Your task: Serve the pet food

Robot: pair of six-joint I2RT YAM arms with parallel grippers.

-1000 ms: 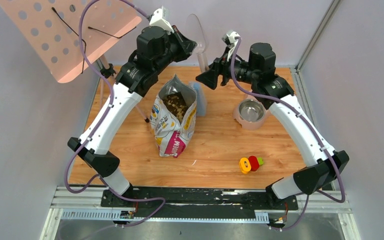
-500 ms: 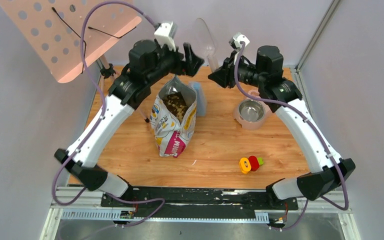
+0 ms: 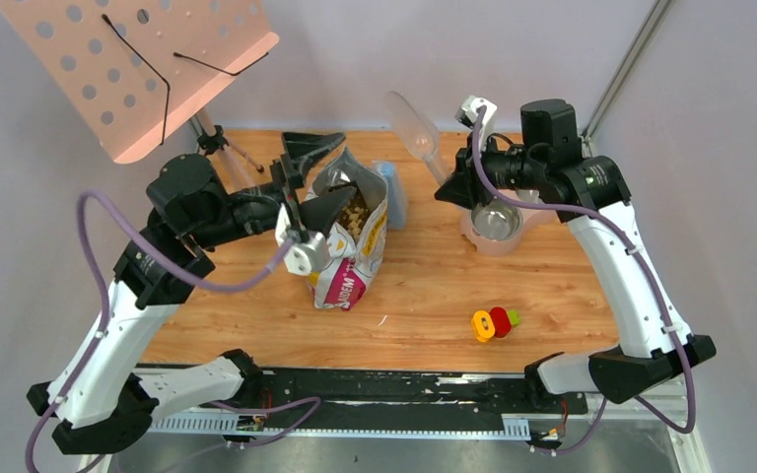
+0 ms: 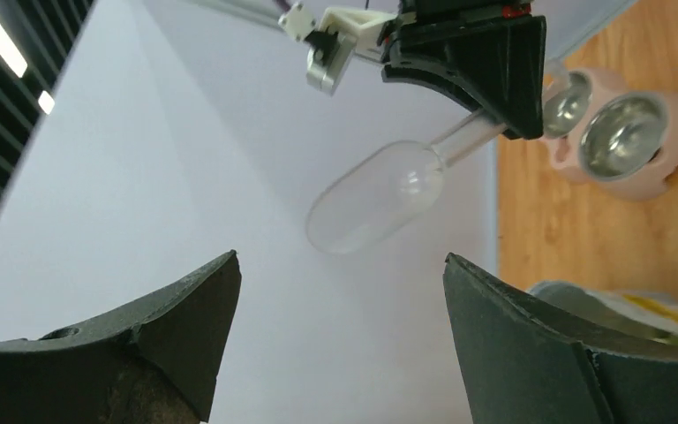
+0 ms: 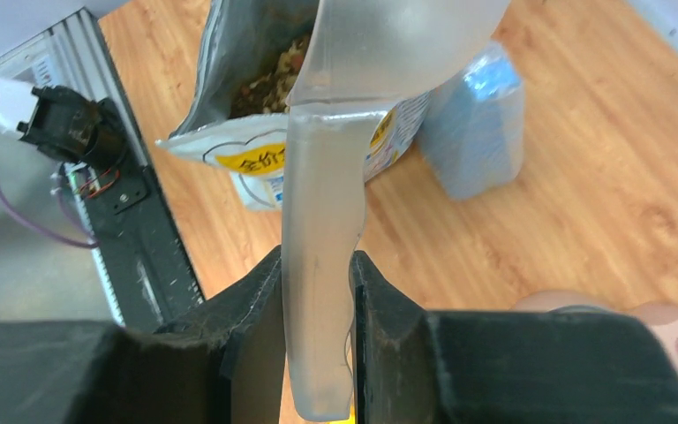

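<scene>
While the right gripper [image 5: 318, 284] clamps the scoop [image 5: 322, 185] by its handle and the left gripper [image 3: 320, 177] gapes empty beside the bag [image 3: 347, 271] holding the kibble [image 3: 357, 210], a hard dig could topple that unsteadied bag.

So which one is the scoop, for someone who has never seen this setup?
On the wooden table, find the open printed bag standing mid-table. To its right, above the pink stand with two steel bowls, the right gripper is shut on a handle. That handle belongs to the scoop: the only see-through thing here, a clear plastic shell held in the air.
</scene>
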